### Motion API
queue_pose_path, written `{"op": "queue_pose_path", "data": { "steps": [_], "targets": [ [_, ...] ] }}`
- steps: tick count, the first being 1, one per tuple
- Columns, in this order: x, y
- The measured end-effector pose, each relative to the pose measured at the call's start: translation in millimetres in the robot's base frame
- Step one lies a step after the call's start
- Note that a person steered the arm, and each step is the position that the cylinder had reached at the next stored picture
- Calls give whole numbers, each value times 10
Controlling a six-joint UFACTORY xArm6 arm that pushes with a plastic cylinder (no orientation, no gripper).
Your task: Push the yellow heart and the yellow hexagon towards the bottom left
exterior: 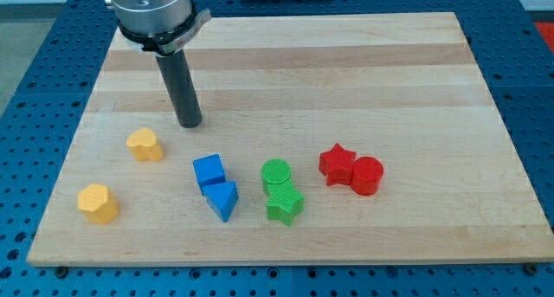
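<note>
Your arm carries no pincer; the rod's tip [190,123] rests on the wooden desk [346,63], which sits on a blue perforated base [35,63]. Yellow heart [144,145] lies near, lower-left of the tip; yellow hexagon [97,203] farther, toward the view's bottom left.

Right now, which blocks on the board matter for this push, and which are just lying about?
For the job:
yellow heart
yellow hexagon
my tip, above and right of the heart, not touching

Lying about:
blue cube
blue triangle
green cylinder
green star
red star
red cylinder
</note>
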State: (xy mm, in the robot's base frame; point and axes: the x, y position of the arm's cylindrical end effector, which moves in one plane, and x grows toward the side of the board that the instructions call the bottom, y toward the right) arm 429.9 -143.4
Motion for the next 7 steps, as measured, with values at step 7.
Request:
{"op": "queue_pose_path", "data": {
  "steps": [7],
  "targets": [
    [1079, -657]
  ]
}}
